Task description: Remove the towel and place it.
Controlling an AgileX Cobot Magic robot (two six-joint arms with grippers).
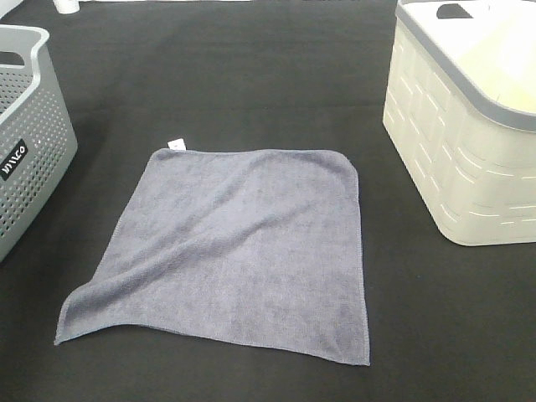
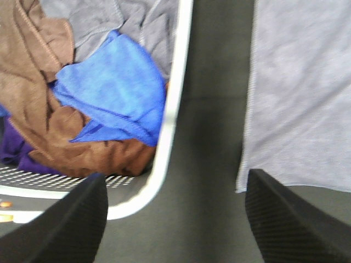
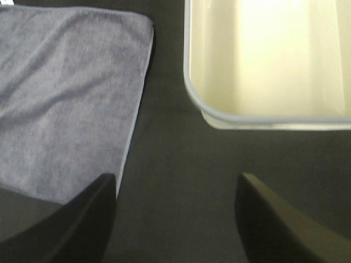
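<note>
Left claw (image 2: 175, 219) spread wide, gripping nothing, hanging above bare black desk (image 2: 211, 164) in the gap between two things. To one side of its fingers (image 2: 66, 224), touching neither: grey perforated basket (image 2: 170, 131), white-looking rim in the wrist view, stuffed with crumpled cloths — blue cloth (image 2: 112, 96) on top, brown cloth (image 2: 33, 87) beneath and beside, a purple scrap (image 2: 13, 150) at the bottom, a grey one (image 2: 104, 19) further in. To the other side: the towel (image 2: 299, 93), its stitched edge and one corner just beside the fingertip, apart from it.

Right claw (image 3: 175, 219) likewise spread wide and empty, over bare desk. On one side of it the same towel (image 3: 66, 98), a rounded corner and hem near the finger (image 3: 71, 224); on the other, ahead, cream plastic bin (image 3: 263, 60) with grey rim, nothing visible inside.

From the high camera: towel (image 1: 234, 251) spread nearly flat on the desk between basket (image 1: 29, 134) and bin (image 1: 469, 134), well apart from each, one near corner slightly rumpled, small white tag (image 1: 175, 145) at a far corner. Neither claw visible in that view.
</note>
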